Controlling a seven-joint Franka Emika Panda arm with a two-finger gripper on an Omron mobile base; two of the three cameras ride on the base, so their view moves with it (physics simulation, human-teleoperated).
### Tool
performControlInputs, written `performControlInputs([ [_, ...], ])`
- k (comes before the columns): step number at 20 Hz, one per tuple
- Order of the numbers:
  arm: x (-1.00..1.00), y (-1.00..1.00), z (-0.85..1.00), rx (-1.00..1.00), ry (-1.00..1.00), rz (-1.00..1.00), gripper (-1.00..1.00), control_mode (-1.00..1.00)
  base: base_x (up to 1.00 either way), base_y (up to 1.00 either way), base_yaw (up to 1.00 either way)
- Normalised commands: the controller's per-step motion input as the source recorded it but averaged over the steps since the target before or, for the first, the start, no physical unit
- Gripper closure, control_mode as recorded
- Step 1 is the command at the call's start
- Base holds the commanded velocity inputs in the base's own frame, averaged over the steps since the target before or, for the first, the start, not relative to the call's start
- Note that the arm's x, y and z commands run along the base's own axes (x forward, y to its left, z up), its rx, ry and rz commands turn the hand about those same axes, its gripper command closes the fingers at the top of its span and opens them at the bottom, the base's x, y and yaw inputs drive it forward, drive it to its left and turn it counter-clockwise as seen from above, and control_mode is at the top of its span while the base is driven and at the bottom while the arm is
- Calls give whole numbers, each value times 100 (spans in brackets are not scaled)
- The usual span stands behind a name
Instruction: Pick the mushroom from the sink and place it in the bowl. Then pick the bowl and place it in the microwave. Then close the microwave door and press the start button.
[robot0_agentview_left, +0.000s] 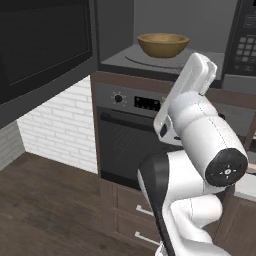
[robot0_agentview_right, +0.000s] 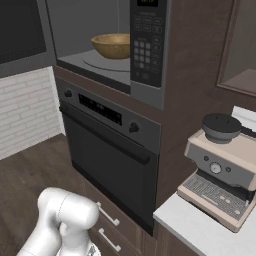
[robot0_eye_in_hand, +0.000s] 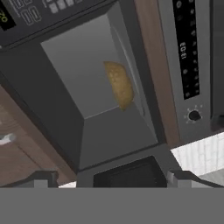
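The wooden bowl (robot0_agentview_left: 162, 45) (robot0_agentview_right: 112, 46) sits on the turntable inside the open microwave (robot0_agentview_left: 150, 62), whose keypad strip (robot0_agentview_right: 145, 47) is on its right. The microwave door (robot0_agentview_left: 45, 45) stands swung out to the left. The hand view is rolled: there the bowl (robot0_eye_in_hand: 119, 84) shows on its side deep in the grey interior, and the door (robot0_eye_in_hand: 127, 175) lies along the bottom. My gripper (robot0_eye_in_hand: 111, 179) is open, with nothing between its fingertips (robot0_eye_in_hand: 43, 179), a way back from the microwave's opening. The mushroom is hidden from view. The sink is out of view.
A wall oven (robot0_agentview_left: 130, 140) (robot0_agentview_right: 110, 150) with knobs and a bar handle sits under the microwave, with drawers below it. An espresso machine (robot0_agentview_right: 220, 170) stands on the counter (robot0_agentview_right: 195, 227) to the right. White brick wall and wooden floor lie to the left.
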Motion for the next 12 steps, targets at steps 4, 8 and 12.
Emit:
performControlInputs([
  [4,-98,74,-41,-9,-7,3,-100,-100,0,0,0],
  [8,-70,77,-32,-16,0,1,-100,-100,0,0,0],
  [12,-34,88,-42,-17,2,0,-100,-100,0,0,0],
])
